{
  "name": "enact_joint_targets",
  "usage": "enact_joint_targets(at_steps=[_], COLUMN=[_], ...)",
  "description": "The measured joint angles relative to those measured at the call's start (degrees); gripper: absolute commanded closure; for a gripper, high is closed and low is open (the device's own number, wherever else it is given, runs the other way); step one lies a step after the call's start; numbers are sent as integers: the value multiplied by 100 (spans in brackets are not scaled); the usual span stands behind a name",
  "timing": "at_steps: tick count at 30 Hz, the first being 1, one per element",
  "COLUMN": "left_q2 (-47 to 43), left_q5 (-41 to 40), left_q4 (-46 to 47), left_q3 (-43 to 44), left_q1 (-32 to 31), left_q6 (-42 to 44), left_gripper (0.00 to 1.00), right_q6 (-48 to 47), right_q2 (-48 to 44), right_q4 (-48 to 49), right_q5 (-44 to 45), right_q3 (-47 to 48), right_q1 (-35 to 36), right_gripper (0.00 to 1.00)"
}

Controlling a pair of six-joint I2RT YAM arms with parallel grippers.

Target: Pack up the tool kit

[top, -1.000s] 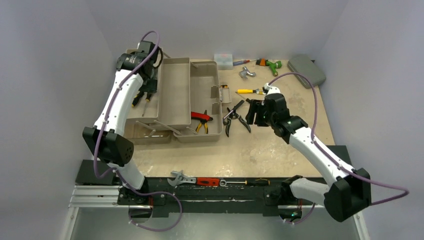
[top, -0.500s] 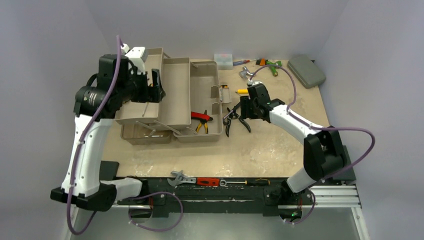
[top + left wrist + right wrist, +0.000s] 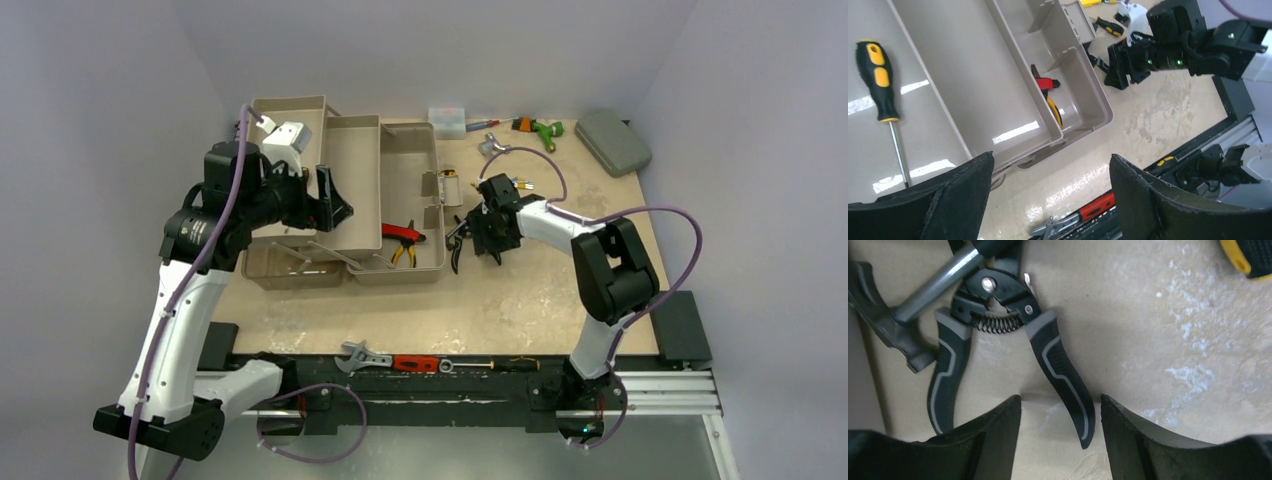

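Note:
The tan toolbox [image 3: 352,180] lies open with its trays folded out. A yellow-and-black screwdriver [image 3: 879,75] lies in a tray, and red and yellow-handled pliers [image 3: 402,240] lie in the right compartment. My left gripper [image 3: 335,203] is open and empty above the middle tray. My right gripper [image 3: 488,238] is open, low over the black-and-grey spring pliers [image 3: 998,325] on the table right of the box. One pliers handle [image 3: 1063,370] lies between my fingertips; I cannot tell if they touch it. A black hammer-like tool [image 3: 903,325] crosses the pliers' head.
A small clear box [image 3: 447,120], a green-handled tool [image 3: 543,130], a metal piece [image 3: 490,146] and a flat grey case [image 3: 613,140] lie at the far edge. A wrench [image 3: 362,357] and a red-handled tool [image 3: 415,363] lie by the arm bases.
My left arm has swung from the far-left tray toward the middle of the box. My right arm has reached left and come down over the black-and-grey pliers.

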Motion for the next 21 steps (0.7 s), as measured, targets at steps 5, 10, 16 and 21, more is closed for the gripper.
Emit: enact_joint_targets(at_steps=[5,10,16,21], left_q2=[-358,-909,-1281,-1248], left_q5=[302,507,699,898], left_q4=[308,702,1091,1165], left_q3=[-667,-1320,-1705,-1812], left_q1=[0,0,0,0], left_q6=[105,138,133,74], left_gripper=[19,19,20,21], right_q6=[-20,-35,-20,-13], right_q2=[201,205,-70,-654], right_q4=[-118,-208,-170,-573], right_q5=[92,173,184,166], right_q3=[216,232,-74,-413], right_q1=[11,13,35,37], right_gripper=[72,99,100,100])
